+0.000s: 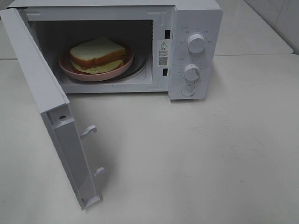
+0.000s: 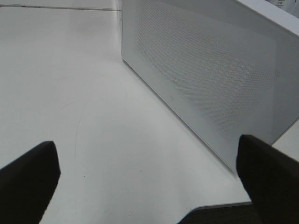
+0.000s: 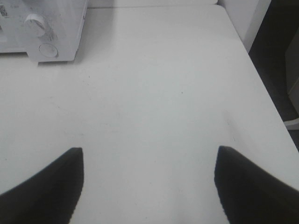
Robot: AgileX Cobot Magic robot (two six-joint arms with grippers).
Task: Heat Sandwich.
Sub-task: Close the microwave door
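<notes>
The microwave (image 1: 196, 18) loses its top to the exterior view's upper edge; its warning label (image 1: 163, 52) is too small to read. The left gripper (image 2: 147, 145) and right gripper (image 3: 150, 150) show only fingertips, the rest cropped.

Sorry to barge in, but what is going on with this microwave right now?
The white-bread sandwich on its round pink plate sits inside the white microwave, whose door hangs wide open. Neither arm holds anything: the left end effector is open near the door's outer face, and the right end effector is open over the white table.
</notes>
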